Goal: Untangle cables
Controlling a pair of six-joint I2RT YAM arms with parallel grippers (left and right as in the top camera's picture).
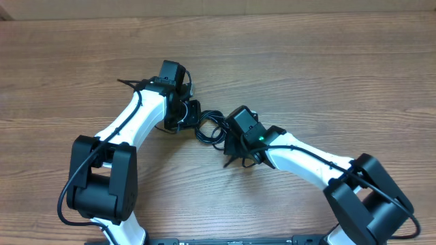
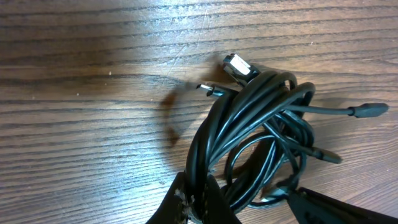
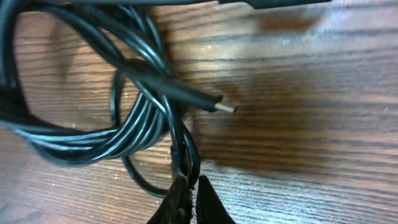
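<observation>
clamping cables (image 2: 249,118) with left claw (image 2: 198,194) and right claw (image 3: 190,188)

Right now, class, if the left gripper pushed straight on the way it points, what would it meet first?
The left gripper is shut on the cables; their coil lies directly ahead, a silver-tipped plug just beyond, probably.

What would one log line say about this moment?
cables: tangled bundle on table | left jaws: shut on cables | right jaws: shut on cables | untangling: not yet done
</observation>
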